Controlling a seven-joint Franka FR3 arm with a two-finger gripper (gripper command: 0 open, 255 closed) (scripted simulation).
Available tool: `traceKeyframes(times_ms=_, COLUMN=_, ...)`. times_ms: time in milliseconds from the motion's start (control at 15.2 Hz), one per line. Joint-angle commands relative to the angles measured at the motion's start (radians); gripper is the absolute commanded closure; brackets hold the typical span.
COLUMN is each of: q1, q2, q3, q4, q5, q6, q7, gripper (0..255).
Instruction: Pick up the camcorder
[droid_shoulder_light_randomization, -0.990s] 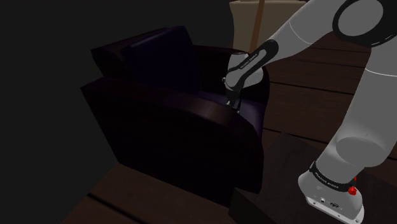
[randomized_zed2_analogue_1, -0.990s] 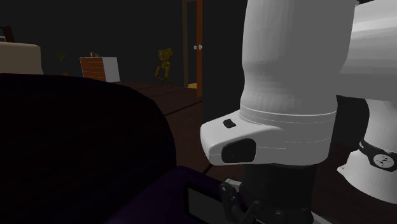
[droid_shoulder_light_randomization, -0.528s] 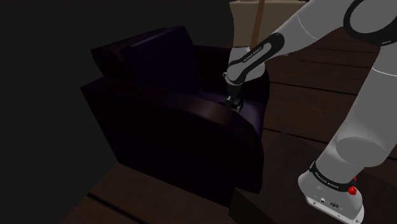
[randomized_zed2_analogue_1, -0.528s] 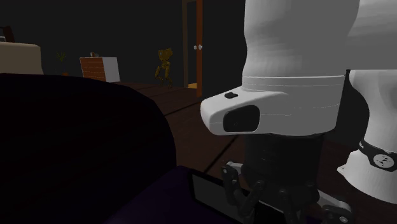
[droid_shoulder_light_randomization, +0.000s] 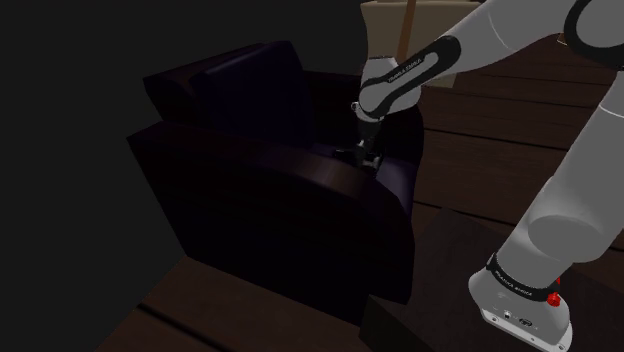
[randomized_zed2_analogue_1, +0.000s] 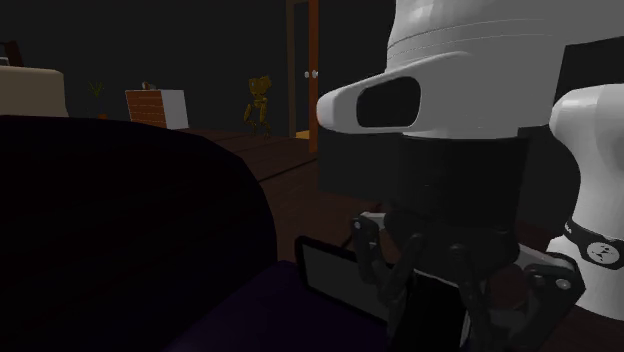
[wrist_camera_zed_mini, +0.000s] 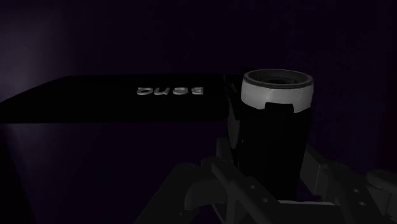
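The arm (randomized_zed2_analogue_1: 470, 60) had risen over the last second, carrying the end effector (randomized_zed2_analogue_1: 455, 300) upward, clamped on the camcorder (wrist_camera_zed_mini: 277, 124), whose flip screen (randomized_zed2_analogue_1: 338, 275) jutted toward nine o'clock. The lift looked begun, just above the armchair (droid_shoulder_light_randomization: 290, 200) seat; a door (randomized_zed2_analogue_1: 312, 75) stood far beyond at twelve o'clock.

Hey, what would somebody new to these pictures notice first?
The pale arm stands out against the dim room, reaching down from the shoulder view's upper right into a dark armchair at its middle. In the wrist view, a black camcorder with a pale lens ring and its screen flipped out sits clasped between the fingers. Far back in the second exterior view, left of middle, stands a small yellow figure.
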Motion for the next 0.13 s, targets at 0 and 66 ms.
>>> traceKeyframes(times_ms=0, q1=0.0, q2=-0.008, q3=0.0, q4=0.009, q5=-0.002, q6=-0.015, q7=0.002, gripper=255)
traceKeyframes(times_ms=66, q1=0.0, q2=-0.007, q3=0.0, q4=0.009, q5=-0.002, q6=-0.015, q7=0.002, gripper=255)
